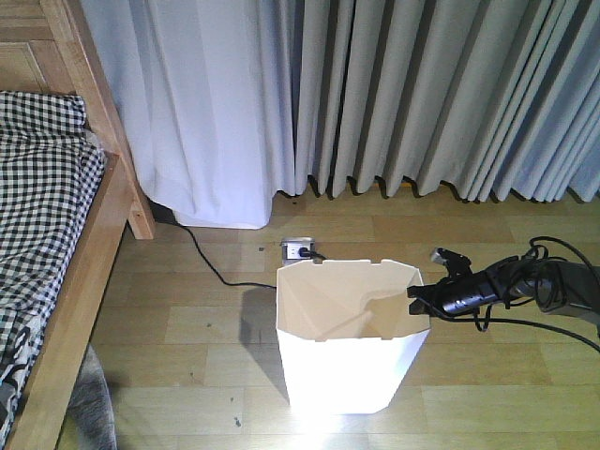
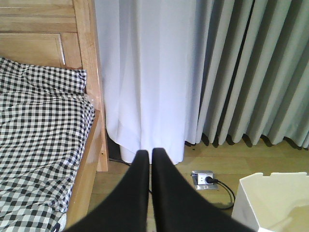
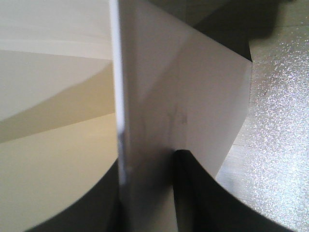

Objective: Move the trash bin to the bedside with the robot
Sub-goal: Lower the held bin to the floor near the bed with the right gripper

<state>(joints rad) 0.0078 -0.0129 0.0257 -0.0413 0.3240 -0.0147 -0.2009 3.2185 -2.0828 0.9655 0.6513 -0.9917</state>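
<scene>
The white trash bin [image 1: 342,366] stands upright on the wooden floor, a short way right of the bed [image 1: 70,309] with its light wooden frame and checked bedding. My right gripper [image 1: 417,298] reaches in from the right and is partly open around the bin's right rim. In the right wrist view one black finger lies inside the thin wall [image 3: 193,96] and the other outside, with the right gripper [image 3: 147,162] partly open across it. My left gripper [image 2: 148,152] is shut on nothing and points at the floor between the bed frame [image 2: 87,169] and the bin's corner [image 2: 270,203].
Grey and white curtains [image 1: 375,94] hang along the back wall. A floor socket [image 1: 297,249] with a black cable [image 1: 211,262] lies just behind the bin. A grey fuzzy object [image 1: 89,403] sits by the bed frame at the lower left.
</scene>
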